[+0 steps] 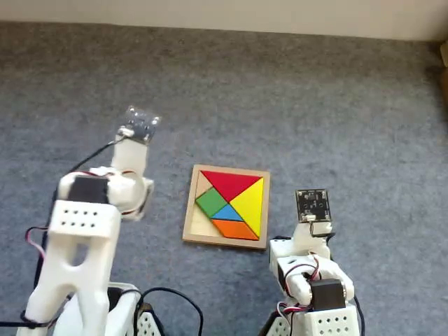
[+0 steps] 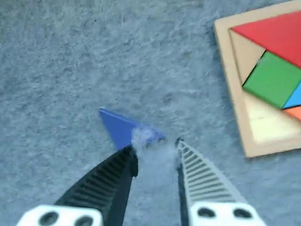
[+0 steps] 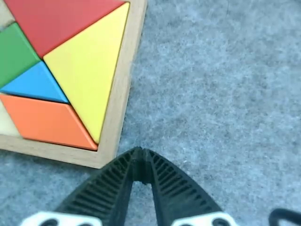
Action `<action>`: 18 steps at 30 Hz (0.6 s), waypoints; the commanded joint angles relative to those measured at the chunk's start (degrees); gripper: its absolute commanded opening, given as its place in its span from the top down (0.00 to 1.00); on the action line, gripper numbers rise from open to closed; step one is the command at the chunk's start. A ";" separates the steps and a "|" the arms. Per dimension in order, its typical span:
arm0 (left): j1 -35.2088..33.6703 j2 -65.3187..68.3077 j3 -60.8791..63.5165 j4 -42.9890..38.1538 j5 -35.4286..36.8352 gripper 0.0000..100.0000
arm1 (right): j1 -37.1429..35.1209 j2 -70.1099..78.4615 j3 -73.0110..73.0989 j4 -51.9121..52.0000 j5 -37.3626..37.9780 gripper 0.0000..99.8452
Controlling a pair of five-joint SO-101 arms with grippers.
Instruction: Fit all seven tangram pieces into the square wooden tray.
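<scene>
We count 6 pieces (image 1: 246, 203) in the tray (image 1: 187, 218), so 1 is left. The left gripper (image 2: 155, 149) is open at the blue triangle (image 2: 118, 128); the right gripper (image 3: 141, 159) is closed and empty.

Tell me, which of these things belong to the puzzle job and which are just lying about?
Part of the job: wooden tray, red triangle, yellow triangle, green square, light blue triangle, orange piece, plain wood-coloured triangle, loose dark blue triangle, left gripper, right gripper.
Lying about: grey mat, black cable.
</scene>
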 commanded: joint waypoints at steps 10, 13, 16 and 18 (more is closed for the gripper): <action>-11.65 -1.36 1.71 1.41 -38.15 0.75 | 0.48 -0.92 8.57 0.40 -0.26 0.99; -11.65 -1.36 2.95 1.23 -41.23 0.75 | 0.48 -0.92 8.57 0.40 -0.26 0.99; -11.65 -1.27 3.03 1.14 -39.56 0.75 | 0.48 -0.92 8.57 0.40 -0.26 0.99; -11.65 -1.27 3.03 1.14 -35.87 0.75 | 0.48 -0.92 8.57 0.40 -0.26 0.99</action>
